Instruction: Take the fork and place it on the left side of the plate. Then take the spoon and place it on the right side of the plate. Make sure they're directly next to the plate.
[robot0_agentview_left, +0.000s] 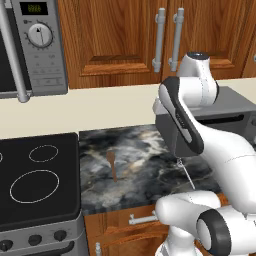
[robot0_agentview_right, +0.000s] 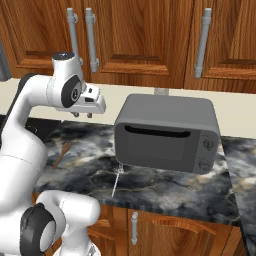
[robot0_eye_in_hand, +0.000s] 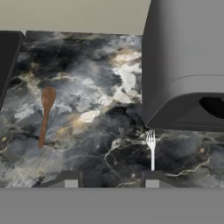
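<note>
Marble counter — fork and wooden spoon flat, apart; gripper fingers parted, empty.

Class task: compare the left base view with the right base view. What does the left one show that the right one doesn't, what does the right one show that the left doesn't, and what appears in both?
Left base view alone: the microwave and the stove with its ring marks and knobs.

Right base view alone: the toaster oven's front, with its door and two dials, and the gripper, which hangs above the counter.

Both: the marble counter, the wooden spoon, the thin fork by the toaster oven's corner, the wooden cabinets and the arm.
</note>
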